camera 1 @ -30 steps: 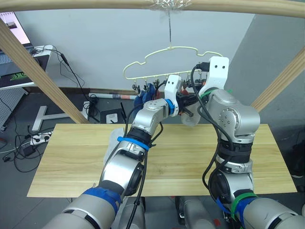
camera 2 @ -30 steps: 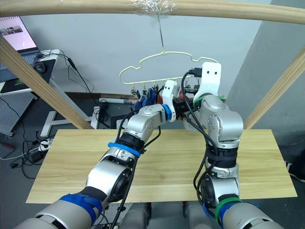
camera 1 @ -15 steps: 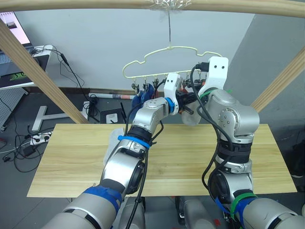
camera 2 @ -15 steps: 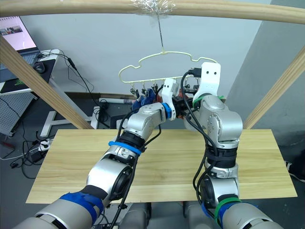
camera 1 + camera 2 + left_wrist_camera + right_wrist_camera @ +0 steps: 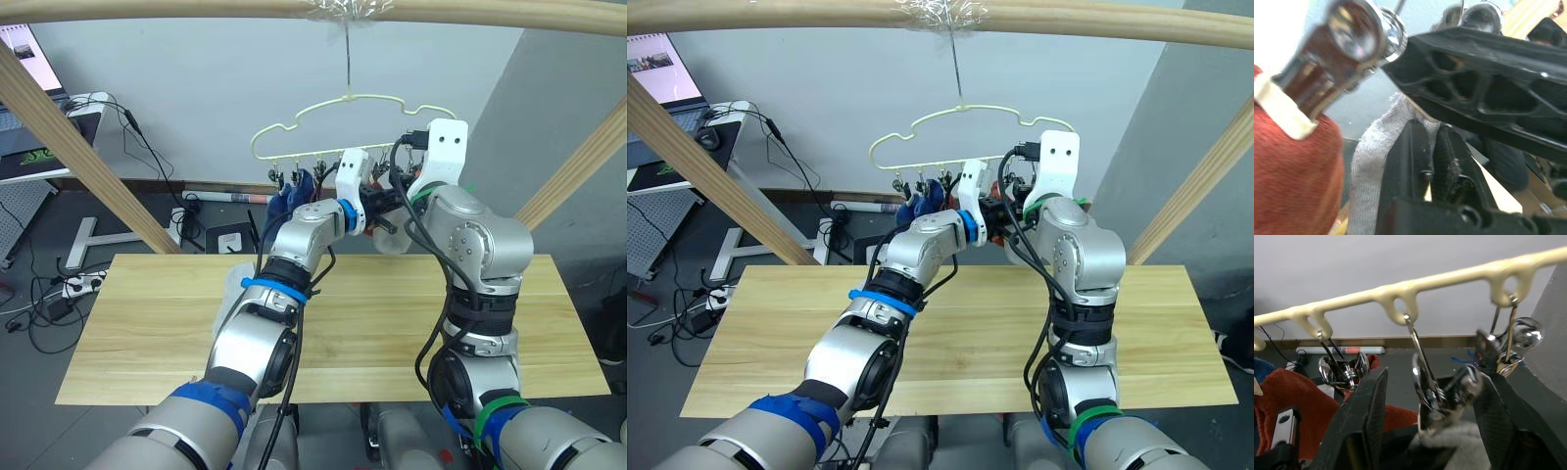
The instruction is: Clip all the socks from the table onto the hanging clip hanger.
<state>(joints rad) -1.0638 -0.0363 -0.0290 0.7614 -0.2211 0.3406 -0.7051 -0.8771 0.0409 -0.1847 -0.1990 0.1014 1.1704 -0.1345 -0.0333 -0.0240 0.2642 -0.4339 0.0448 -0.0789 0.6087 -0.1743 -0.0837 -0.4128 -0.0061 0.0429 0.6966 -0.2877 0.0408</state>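
L claw (image 5: 1430, 161): fingers pinched narrow on a light grey sock (image 5: 1371, 161), fabric trapped between the two black pads; raised to the clip row.
R claw (image 5: 1425, 431): fingers spread wide either side of a metal clip (image 5: 1422, 382). Looks to have let go of it, but contact is hard to read.
Grey sock: top edge sits right at that clip, touching it; not clear whether it's bitten by it.
Rust red sock (image 5: 1293, 171): hangs just beside the grey one, its own chrome clip (image 5: 1347, 44) shut on it.
Blue socks (image 5: 294, 196): already hung further along toward robot's left.
Clip hanger (image 5: 353, 122): pale-yellow wire, hook on the wooden pole overhead; spare clip at the far R end (image 5: 1508, 345) hangs empty.
Bench (image 5: 137, 323): light wood planks; something pale (image 5: 235, 279) shows at the L forearm's edge, can't tell what.
Change vs 1 s ago: L wrist has crept a little up and toward robot's left, closer under the bar; R arm about the same; hanger swung slightly w/ it.
Meaning: judge this as clip just released at the sock edge, bite not readable. Next calls for L to let go.
Risk: hanger swings freely, so the clip may slide off the edge.
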